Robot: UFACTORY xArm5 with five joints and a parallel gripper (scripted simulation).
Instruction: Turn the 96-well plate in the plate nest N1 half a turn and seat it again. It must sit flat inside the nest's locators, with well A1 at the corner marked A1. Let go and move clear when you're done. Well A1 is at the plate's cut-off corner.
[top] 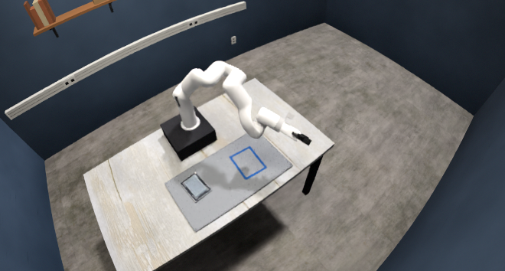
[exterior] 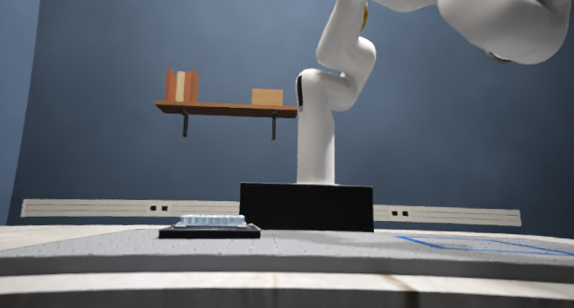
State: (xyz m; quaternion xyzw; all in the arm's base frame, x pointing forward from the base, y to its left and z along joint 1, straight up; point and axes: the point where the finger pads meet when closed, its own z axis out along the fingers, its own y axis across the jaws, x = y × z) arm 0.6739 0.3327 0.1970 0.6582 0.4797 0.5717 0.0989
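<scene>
My jaws (top: pixel 304 138) gape fully, holding nothing, well apart from the clear ribbed 96-well plate (top: pixel 195 187) seated in its black square nest (exterior: pixel 209 232); risk: off-centre descent could tilt it onto locators.

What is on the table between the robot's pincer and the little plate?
In the top view, a blue square outline drawn on the grey mat lies between the open pincer and the plate. Nothing else stands there.
</scene>
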